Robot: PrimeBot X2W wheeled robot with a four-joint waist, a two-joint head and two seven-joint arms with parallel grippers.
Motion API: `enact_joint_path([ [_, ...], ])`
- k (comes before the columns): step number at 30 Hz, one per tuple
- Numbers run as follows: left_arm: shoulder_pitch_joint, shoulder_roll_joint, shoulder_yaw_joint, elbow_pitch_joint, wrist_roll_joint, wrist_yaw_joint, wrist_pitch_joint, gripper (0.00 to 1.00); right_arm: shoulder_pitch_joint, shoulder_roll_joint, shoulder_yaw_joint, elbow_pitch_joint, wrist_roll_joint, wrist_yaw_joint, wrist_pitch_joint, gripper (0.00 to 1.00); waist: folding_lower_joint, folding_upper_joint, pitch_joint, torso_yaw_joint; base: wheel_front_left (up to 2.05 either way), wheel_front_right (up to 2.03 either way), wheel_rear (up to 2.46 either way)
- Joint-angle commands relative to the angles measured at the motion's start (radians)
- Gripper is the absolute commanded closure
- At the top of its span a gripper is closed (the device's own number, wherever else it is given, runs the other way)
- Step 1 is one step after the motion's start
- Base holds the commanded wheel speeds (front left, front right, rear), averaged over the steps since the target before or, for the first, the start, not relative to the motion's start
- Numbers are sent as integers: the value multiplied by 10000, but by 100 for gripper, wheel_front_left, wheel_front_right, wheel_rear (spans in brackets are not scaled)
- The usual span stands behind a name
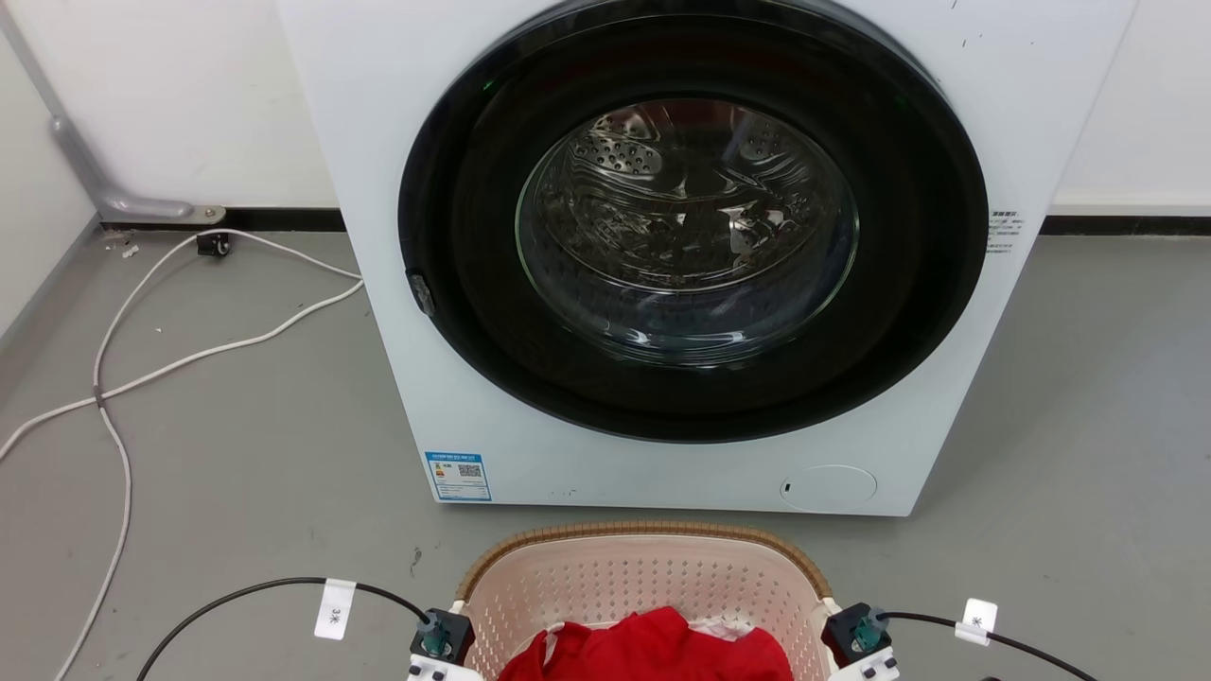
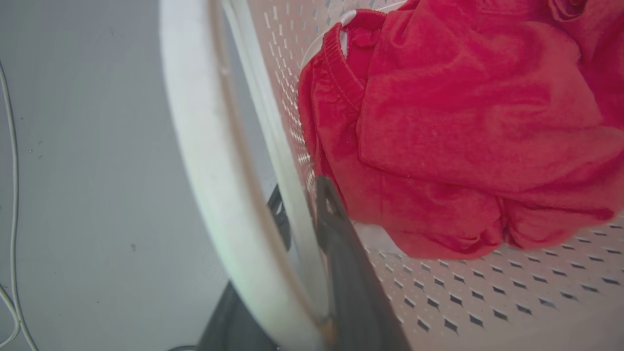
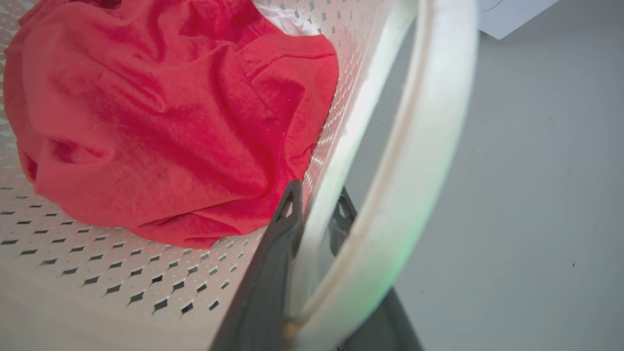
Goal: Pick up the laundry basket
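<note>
WASHROOM FLOOR: The laundry basket (image 1: pixel 643 579) sits low in my head view, directly in front of the white washing machine (image 1: pixel 378 142), with grey floor (image 1: pixel 236 454) on both sides. A crumpled red garment (image 1: pixel 653 648) lies inside. My left gripper (image 2: pixel 303 195) straddles the basket's left wall, jaws pinching it: one finger inside beside the cloth, the other outside, between wall and white handle (image 2: pixel 195 146). My right gripper (image 3: pixel 319 195) pinches the opposite wall likewise. A white cable (image 1: pixel 98 395) trails across the floor at left. Whether the basket rests on the floor, I cannot tell.
</note>
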Motion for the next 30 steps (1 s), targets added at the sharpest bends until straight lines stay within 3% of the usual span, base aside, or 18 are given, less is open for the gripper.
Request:
enact_joint_path([
  [1,-52,108,-47,-57,25,-30,-148,100,-47,-43,157,27,-35,136,-1,100,0,-1,9,-7,0,0,0],
  [30,-94,122,-394,-48,-289,-30,-177,100,-73,-112,870,130,684,135,-4,100,0,-1,58,-9,0,0,0],
])
